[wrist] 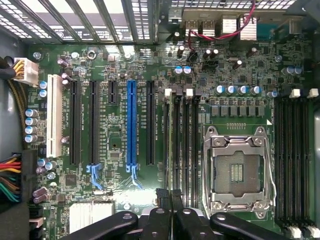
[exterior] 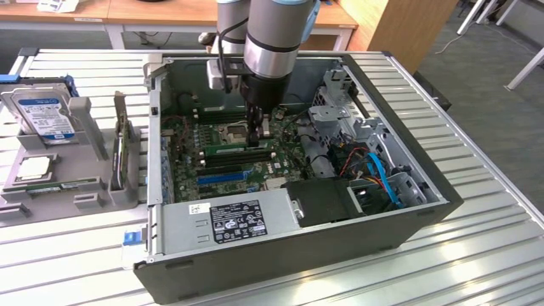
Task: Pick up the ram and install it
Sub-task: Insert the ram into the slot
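The ram (exterior: 241,148) is a narrow green stick held on edge just above the memory slots of the motherboard (exterior: 191,162), inside the open computer case. In the wrist view the ram (wrist: 167,145) is seen edge-on above the slot farthest from the empty CPU socket (wrist: 237,172). My gripper (exterior: 258,132) reaches straight down from the arm onto the stick's end at the exterior view's right. The black fingers (wrist: 161,200) are closed together around the ram's top edge, and the gripper (wrist: 168,196) lines up with that slot.
A long blue slot (wrist: 131,125) and black expansion slots lie beside the memory slots. The power supply (exterior: 234,220), drive cage (exterior: 340,118) and cables (exterior: 378,172) crowd the case. On the exterior view's left, a grey holder (exterior: 89,197) carries a hard drive (exterior: 42,115), an upright card (exterior: 119,150) and another green stick (exterior: 51,186).
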Controlling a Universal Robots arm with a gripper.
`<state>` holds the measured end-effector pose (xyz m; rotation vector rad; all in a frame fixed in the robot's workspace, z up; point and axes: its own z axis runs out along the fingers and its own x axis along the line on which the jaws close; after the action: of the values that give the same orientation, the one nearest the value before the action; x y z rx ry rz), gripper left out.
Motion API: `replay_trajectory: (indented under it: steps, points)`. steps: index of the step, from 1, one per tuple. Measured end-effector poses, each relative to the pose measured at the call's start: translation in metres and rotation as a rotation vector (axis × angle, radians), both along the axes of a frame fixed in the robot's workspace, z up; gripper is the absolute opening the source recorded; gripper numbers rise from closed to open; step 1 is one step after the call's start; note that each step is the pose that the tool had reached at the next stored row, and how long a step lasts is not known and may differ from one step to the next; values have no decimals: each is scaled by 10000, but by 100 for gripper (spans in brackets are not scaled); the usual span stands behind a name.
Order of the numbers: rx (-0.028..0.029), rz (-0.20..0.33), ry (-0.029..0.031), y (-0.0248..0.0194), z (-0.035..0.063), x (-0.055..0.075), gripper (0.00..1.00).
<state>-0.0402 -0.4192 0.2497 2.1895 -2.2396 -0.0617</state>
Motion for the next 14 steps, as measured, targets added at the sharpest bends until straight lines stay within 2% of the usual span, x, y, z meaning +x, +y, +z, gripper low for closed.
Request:
replay_trajectory:
  steps: [5,14]
  points:
    - [-2,0,1,-1,-2,0,12]
    - [-3,1,1,-1,-88,0,12]
